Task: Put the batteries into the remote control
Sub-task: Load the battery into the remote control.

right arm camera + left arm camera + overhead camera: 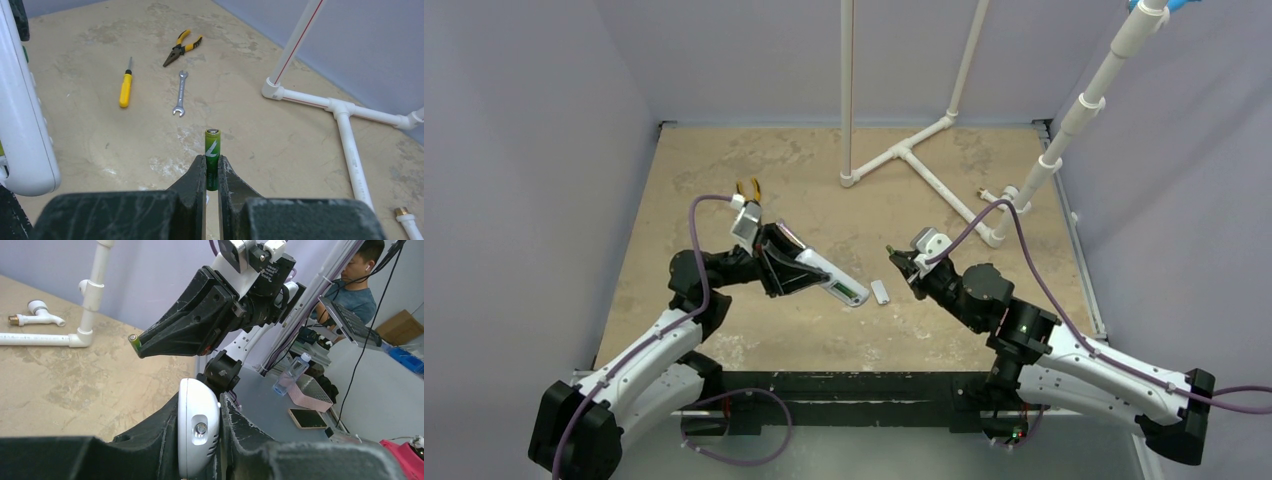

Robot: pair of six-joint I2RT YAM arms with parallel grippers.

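Note:
My left gripper (796, 268) is shut on the white remote control (829, 279) and holds it tilted above the table. A green patch shows near the remote's lower end. In the left wrist view the remote's rounded end (198, 426) sits squeezed between the fingers. My right gripper (895, 257) is shut on one green battery (212, 149), which stands up out of the fingertips, metal cap on top. The battery's tip (133, 339) points past the remote, a short gap away. The remote's edge (20, 115) shows at the left of the right wrist view. A second battery is not clearly in view.
A small white cover piece (880, 291) lies on the table between the grippers. Yellow-handled pliers (181, 46), a yellow screwdriver (125, 87) and a silver wrench (180, 93) lie further back. White pipes (924, 160) stand at the back right.

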